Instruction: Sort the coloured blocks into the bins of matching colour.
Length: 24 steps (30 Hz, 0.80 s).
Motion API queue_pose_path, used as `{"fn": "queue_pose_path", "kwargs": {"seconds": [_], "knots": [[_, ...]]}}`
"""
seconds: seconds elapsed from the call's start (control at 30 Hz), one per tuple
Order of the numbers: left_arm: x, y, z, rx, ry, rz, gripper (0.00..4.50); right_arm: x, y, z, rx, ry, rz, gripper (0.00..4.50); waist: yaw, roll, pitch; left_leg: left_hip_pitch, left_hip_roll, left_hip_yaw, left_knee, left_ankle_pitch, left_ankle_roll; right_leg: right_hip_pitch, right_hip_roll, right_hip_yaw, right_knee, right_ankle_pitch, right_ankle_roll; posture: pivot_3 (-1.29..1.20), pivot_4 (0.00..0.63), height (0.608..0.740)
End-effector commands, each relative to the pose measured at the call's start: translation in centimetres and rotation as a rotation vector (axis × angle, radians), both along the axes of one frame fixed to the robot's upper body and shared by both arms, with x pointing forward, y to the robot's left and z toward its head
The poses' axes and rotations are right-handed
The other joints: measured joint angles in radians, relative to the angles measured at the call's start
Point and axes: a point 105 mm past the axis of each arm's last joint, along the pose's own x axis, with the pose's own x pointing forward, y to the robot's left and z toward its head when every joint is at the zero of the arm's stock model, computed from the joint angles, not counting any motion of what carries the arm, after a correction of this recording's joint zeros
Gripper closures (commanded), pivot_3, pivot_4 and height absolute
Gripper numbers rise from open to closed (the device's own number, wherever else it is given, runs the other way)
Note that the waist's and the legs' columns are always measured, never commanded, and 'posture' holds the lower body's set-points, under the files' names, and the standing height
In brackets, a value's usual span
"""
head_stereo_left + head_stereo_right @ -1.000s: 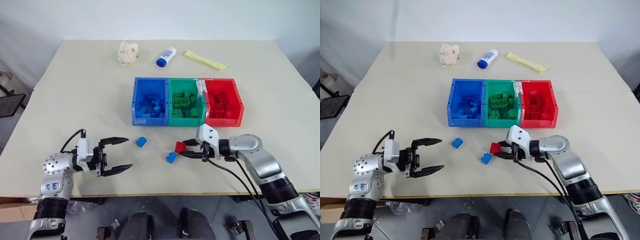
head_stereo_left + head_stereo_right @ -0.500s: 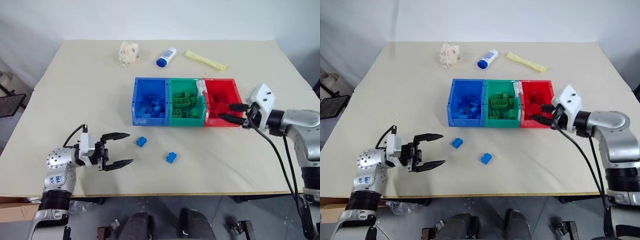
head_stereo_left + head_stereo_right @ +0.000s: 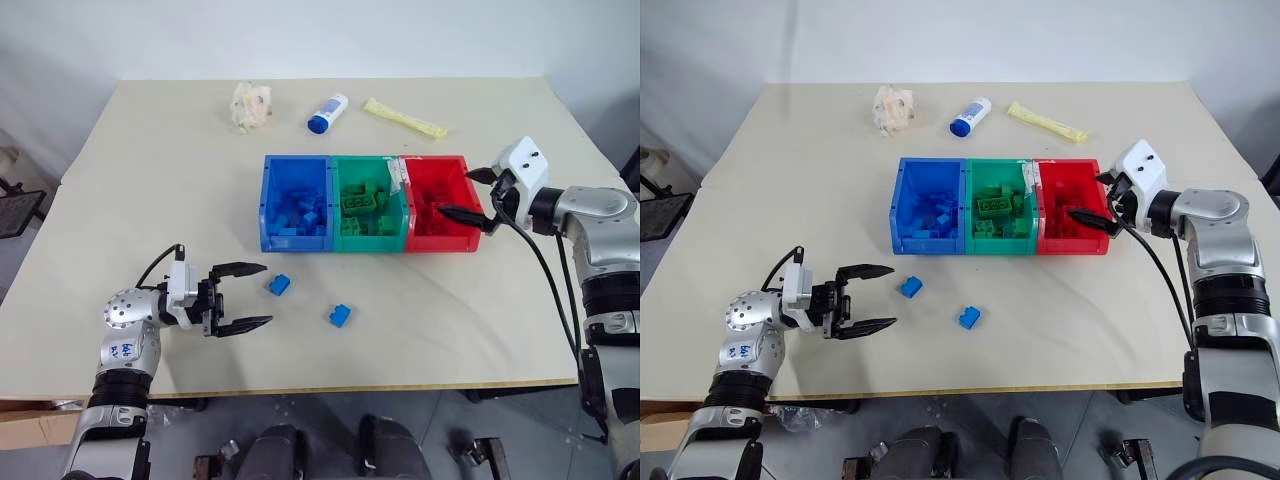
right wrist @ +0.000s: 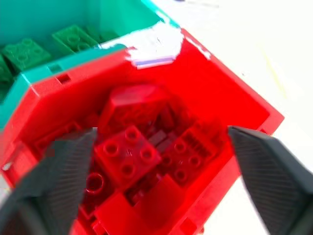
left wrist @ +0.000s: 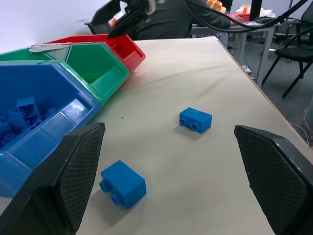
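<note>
Right gripper (image 3: 1103, 198): fingers spread, empty, poised over the red plastic bin (image 3: 1098, 246); a square studded red brick (image 4: 128, 155) lies just below it on the pile, seemingly dropped there.
Left gripper (image 3: 243, 296): jaws wide, level, aimed at the nearer small blue studded brick (image 3: 279, 285) ahead, likely its next pick.
Farther blue brick (image 3: 342, 316): beyond, on the beige tabletop (image 3: 150, 200).
Blue bin (image 3: 268, 232): destination, beyond both.

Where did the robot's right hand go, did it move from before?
Yes. The right gripper moved away from the two blue blocks on the table and up to the red bin. Its fingers are now open over that bin.
</note>
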Motion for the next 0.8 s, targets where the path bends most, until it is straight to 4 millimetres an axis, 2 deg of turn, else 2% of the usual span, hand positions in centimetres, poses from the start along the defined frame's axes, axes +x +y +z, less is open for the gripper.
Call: {"fn": "queue_pose_path", "kwargs": {"seconds": [0.03, 0.1, 0.23, 0.43, 0.5, 0.6, 0.8], "knots": [[0.0, 0.2, 0.5, 0.001, -0.027, 0.006, 0.0, -1.5, 0.0, 1.7, -0.007, -0.049, 0.069, 0.01, 0.001, 0.0, 0.0, 0.0, 0.0, 0.0, 0.0, 0.0, 0.0, 0.0, 0.0, 0.0, 0.0, 0.0, 0.0, 0.0, 0.15, 0.74], [0.0, 0.2, 0.5, 0.001, -0.027, 0.006, 0.0, -2.2, 0.1, 1.6, 0.001, -0.041, 0.097, 0.01, 0.001, 0.0, 0.0, 0.0, 0.0, -0.001, 0.0, 0.0, 0.0, 0.0, 0.0, -0.001, 0.0, 0.0, 0.0, 0.0, 0.15, 0.74], [0.1, 0.2, 0.5, 0.0, -0.027, 0.011, 0.0, -7.1, 1.0, 0.4, 0.03, 0.04, 0.308, 0.01, 0.009, 0.0, 0.0, -0.001, 0.0, -0.002, 0.001, 0.0, 0.0, 0.0, 0.0, -0.002, 0.0, 0.0, 0.0, 0.0, 0.15, 0.74], [-0.1, 0.8, 0.7, 0.007, -0.034, 0.042, 0.0, -11.9, 0.3, -0.6, 0.053, 0.107, 0.475, 0.01, 0.01, 0.0, 0.0, -0.001, 0.0, -0.001, 0.002, 0.0, 0.0, 0.001, 0.0, -0.002, 0.0, 0.0, 0.0, 0.0, 0.15, 0.74], [-0.3, 1.0, 0.7, 0.01, -0.033, 0.054, 0.0, -12.7, 0.0, -0.8, 0.058, 0.124, 0.502, 0.01, 0.009, 0.0, 0.0, 0.0, 0.0, -0.001, 0.002, 0.0, 0.0, 0.001, -0.001, -0.001, 0.0, 0.0, 0.0, 0.0, 0.15, 0.74], [-1.4, 2.2, 0.4, 0.033, -0.025, 0.104, 0.0, -13.9, -1.7, -1.6, 0.044, 0.186, 0.51, 0.01, 0.005, 0.0, 0.0, 0.0, 0.0, -0.001, 0.002, 0.0, 0.0, 0.001, -0.005, 0.0, 0.0, 0.0, 0.0, 0.0, 0.15, 0.74], [-4.8, 3.8, -0.3, 0.119, 0.051, 0.216, 0.0, -13.2, -1.7, -1.6, 0.054, 0.193, 0.508, 0.01, -0.001, 0.0, 0.0, 0.001, 0.001, -0.001, 0.0, 0.0, -0.001, 0.001, -0.006, 0.007, -0.002, 0.0, 0.0, 0.0, 0.15, 0.74]]}}
